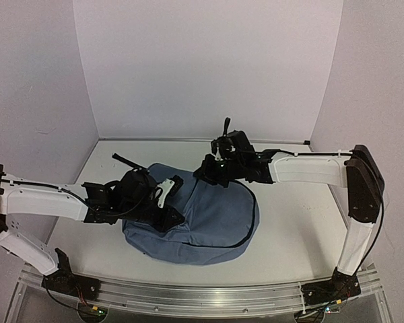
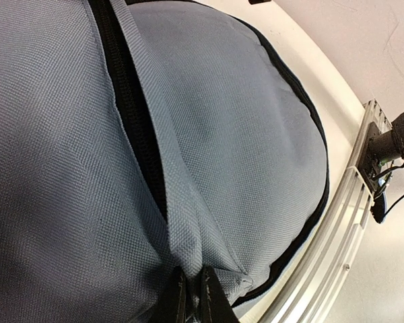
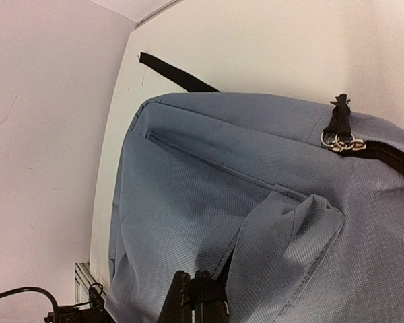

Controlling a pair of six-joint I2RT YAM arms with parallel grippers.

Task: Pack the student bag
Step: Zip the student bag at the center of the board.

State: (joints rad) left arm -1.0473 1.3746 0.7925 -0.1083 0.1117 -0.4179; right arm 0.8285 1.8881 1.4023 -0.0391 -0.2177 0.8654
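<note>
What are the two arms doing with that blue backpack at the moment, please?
Both arms are working on the student bag, which lies on the table. The left hand is shut on a fold of fabric beside the dark zipper. The right hand pinches a black zipper pull tab near the bag's far edge, not far from another zipper pull. The bag's inside cannot be seen, so what has been packed is unclear.

Robot lab test cell — plain white enclosure walls (image 1: 209,67), aluminium mounting rail (image 1: 202,296), white table (image 1: 296,222)
</note>
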